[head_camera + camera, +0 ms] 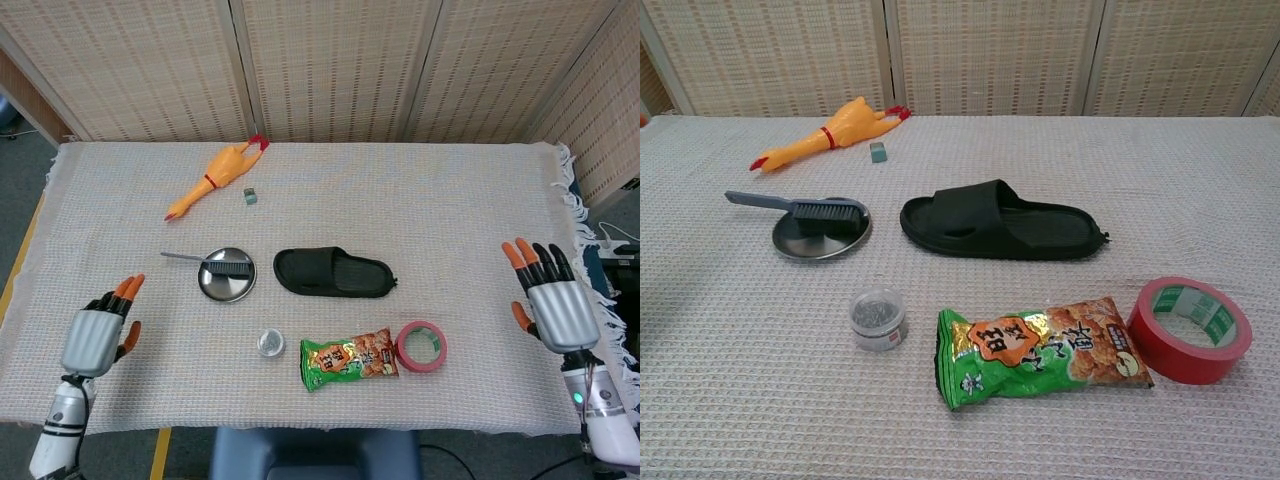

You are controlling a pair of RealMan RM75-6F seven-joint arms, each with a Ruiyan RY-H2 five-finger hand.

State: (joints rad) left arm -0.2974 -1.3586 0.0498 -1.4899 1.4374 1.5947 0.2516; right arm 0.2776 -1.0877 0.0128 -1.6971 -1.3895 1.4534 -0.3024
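Observation:
A small brush lies across the round metal plate, its grey handle sticking out to the left. My left hand hovers open at the table's front left, holding nothing, well away from the plate. At the far right edge my right hand is raised with fingers spread and empty. Neither hand shows in the chest view.
A black slipper lies mid-table. In front are a small clear jar, a snack bag and a red tape roll. A rubber chicken and a small green block lie at the back.

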